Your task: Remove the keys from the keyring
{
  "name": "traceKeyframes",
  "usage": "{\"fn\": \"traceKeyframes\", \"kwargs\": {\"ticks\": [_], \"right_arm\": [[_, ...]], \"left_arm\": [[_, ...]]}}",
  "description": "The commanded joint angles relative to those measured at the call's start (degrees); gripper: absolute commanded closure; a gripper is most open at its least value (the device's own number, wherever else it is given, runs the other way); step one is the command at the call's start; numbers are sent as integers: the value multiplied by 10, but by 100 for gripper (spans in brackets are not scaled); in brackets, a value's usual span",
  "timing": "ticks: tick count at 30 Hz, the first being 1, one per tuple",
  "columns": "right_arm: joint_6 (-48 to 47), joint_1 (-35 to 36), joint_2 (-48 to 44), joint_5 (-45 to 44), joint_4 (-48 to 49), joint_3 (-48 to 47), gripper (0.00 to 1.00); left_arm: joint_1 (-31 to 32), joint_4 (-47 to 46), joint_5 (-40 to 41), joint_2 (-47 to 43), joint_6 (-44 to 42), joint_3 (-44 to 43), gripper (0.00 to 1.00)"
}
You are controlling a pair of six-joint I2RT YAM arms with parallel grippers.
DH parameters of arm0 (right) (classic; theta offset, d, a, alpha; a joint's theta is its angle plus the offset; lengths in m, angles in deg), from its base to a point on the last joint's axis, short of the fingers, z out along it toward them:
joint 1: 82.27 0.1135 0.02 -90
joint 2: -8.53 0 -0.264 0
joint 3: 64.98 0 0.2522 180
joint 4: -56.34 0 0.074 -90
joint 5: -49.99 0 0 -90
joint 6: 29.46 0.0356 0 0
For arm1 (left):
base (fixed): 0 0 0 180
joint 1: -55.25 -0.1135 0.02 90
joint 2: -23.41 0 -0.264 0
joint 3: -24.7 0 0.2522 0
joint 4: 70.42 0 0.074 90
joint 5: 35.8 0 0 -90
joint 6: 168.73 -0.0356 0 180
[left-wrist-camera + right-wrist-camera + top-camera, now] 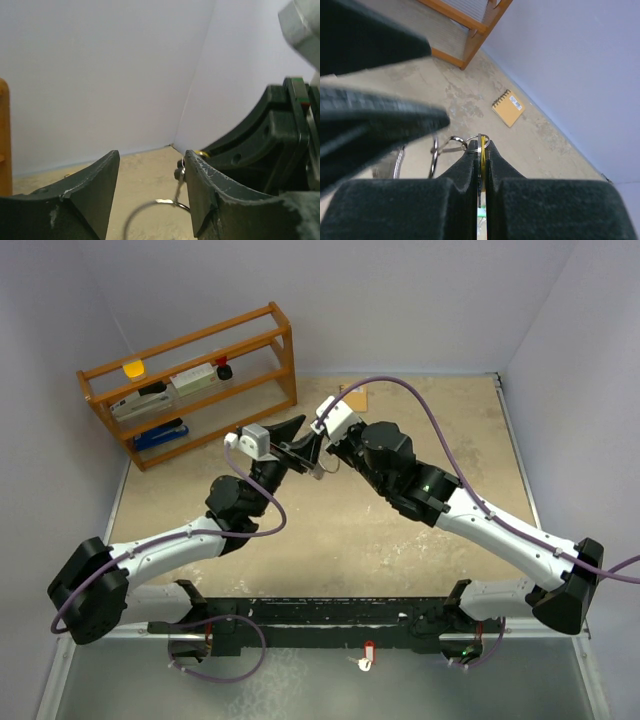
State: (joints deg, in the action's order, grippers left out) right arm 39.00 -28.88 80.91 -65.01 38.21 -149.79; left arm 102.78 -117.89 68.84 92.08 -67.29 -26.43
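My right gripper point(322, 448) point(481, 146) is held above the table middle, shut edge-on on the keys. The brass-gold key point(482, 150) shows between the fingertips and the green head point(482, 212) deeper in the gap. The keyring point(451, 145), thin silver loops, hangs off the keys to the left of the tips; it also shows in the top view point(318, 472). My left gripper point(298, 445) point(152, 160) is open, facing the right one. One wire loop point(155, 205) hangs between its fingers, close to the right finger point(210, 195); I cannot tell if they touch.
A tan spiral notebook point(508, 108) point(352, 398) lies at the back by the wall. A wooden shelf rack point(190, 380) with small items stands at the back left. A small red-and-white tag point(368, 655) lies by the arm bases.
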Motion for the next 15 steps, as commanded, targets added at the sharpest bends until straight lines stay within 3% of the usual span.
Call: {"fn": "traceKeyframes", "kwargs": {"ticks": [1, 15], "right_arm": [[-15, 6, -11, -22, 43, -30, 100], [-36, 8, -23, -36, 63, -25, 100]], "left_arm": [[-1, -88, -78, 12, -1, 26, 46], [-1, -115, -58, 21, -28, 55, 37]]}}
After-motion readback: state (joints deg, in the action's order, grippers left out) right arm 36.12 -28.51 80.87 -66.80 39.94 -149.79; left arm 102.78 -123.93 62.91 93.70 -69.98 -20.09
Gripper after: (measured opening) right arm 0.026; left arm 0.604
